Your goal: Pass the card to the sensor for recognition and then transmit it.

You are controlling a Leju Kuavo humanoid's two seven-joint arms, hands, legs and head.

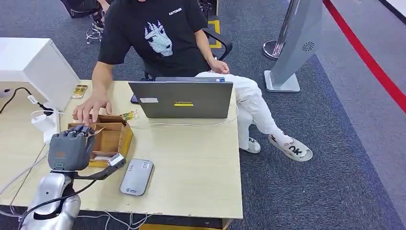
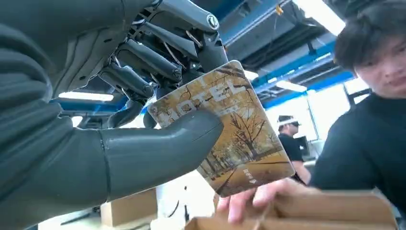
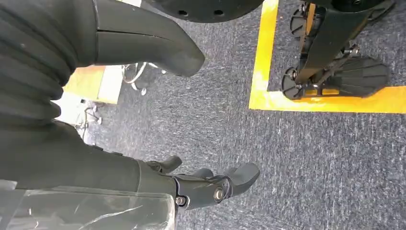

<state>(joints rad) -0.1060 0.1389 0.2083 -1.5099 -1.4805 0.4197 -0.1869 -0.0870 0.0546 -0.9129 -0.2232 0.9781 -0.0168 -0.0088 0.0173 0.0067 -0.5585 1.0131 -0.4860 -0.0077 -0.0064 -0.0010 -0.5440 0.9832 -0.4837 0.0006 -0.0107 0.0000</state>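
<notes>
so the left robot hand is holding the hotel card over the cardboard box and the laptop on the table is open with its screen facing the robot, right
Not quite. The left robot hand does pinch the hotel card above the cardboard box, but the head view shows the open laptop with its lid's back toward the robot; the screen faces the seated person.

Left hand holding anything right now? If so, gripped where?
Yes: the left hand pinches the hotel card by its upper corner, thumb on the printed face, fingers behind. The right hand hangs over carpet, holding nothing.
</notes>
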